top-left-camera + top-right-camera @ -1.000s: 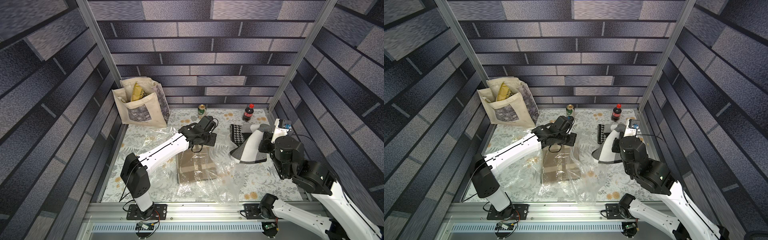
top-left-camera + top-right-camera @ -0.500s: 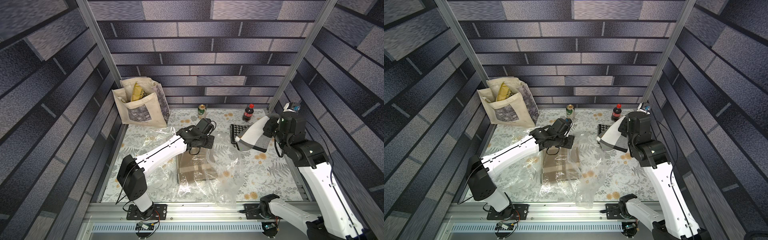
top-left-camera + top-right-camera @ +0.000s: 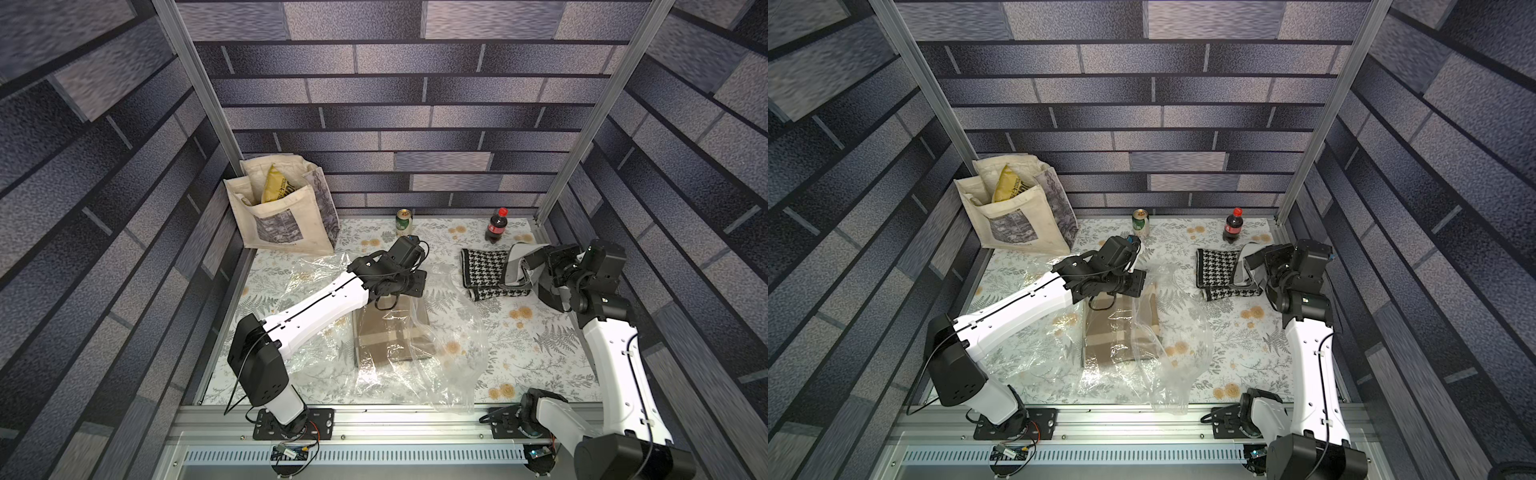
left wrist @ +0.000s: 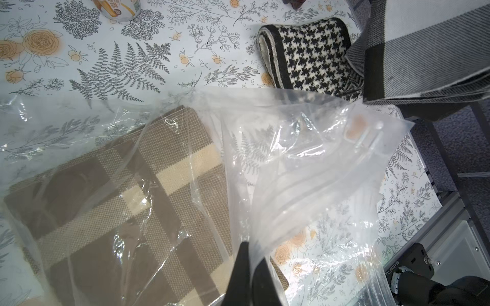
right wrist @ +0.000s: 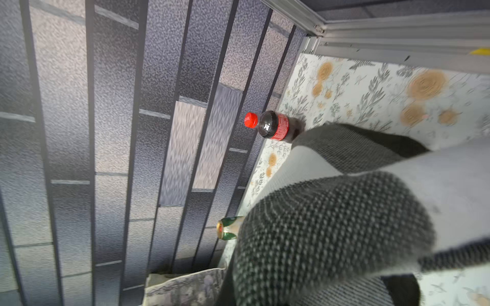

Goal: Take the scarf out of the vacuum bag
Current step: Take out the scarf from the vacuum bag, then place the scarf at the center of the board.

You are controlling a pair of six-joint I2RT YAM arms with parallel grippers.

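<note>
My right gripper [image 3: 535, 268] is clamped nearly closed on a fold of the grey scarf [image 3: 517, 266]. It holds the scarf up at the far right of the table [image 3: 540, 332], with the loose end draping onto the check scarf [image 3: 484, 268] lying there. In the right wrist view the cloth [image 5: 331, 225] covers the lower right of the frame and hides the fingers, so I judge the grip from the top views. The grey scarf is clear of the bag [image 3: 449, 332], well apart from its mouth, so I take the pull-out as done and only the set-down remains. My left gripper [image 4: 251, 265] is fully closed on a pinch of bag film. The bag [image 4: 305, 172] rises from that pinch in a crumpled, glossy sheet with nothing in the lifted part. The film is thin and slippery, so it is best held at the ribbed seal edge. A brown scarf [image 3: 386, 332] lies flat under clear plastic mid-table, just beside the left gripper. I cannot tell whether that plastic is this bag or a second one. The grey scarf looks light, soft and limp, with a coarse weave that grips well. It will sag and unfold from any single pinch, so I would hold several layers at a folded edge.
</note>
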